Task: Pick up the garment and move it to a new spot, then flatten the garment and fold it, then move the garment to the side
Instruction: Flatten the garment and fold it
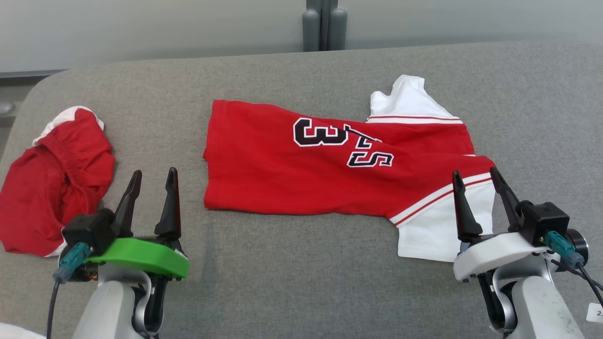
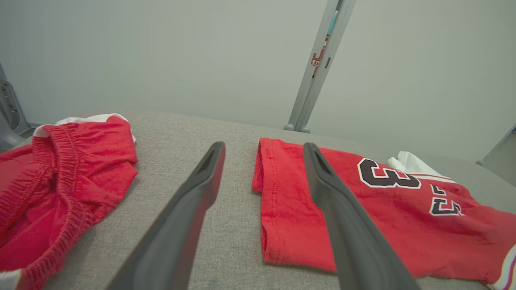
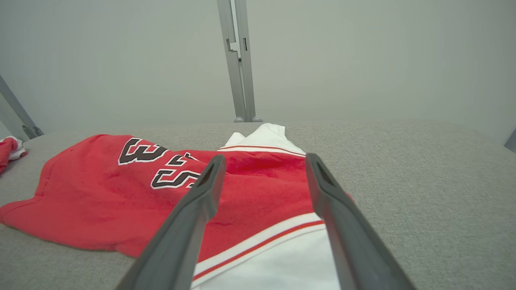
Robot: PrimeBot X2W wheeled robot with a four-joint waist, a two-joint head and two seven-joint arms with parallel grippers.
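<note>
Head view: jersey (image 1: 330,165) lies mid-table (image 1: 292,273), looking part-folded, white sleeves poking out on the right. Left gripper (image 1: 154,172) and right gripper (image 1: 475,172) both hang spread wide, holding nothing. I'd say we're mid-fold. Next I need a clean pinch on the sleeve end, then carry it across.

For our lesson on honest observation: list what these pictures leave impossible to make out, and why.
Head view: the jersey lettering is partly swallowed by a fold.
Left wrist view: the red shorts are cut off by the left edge.
Head view: the white label at the right edge is cropped, unreadable.
</note>
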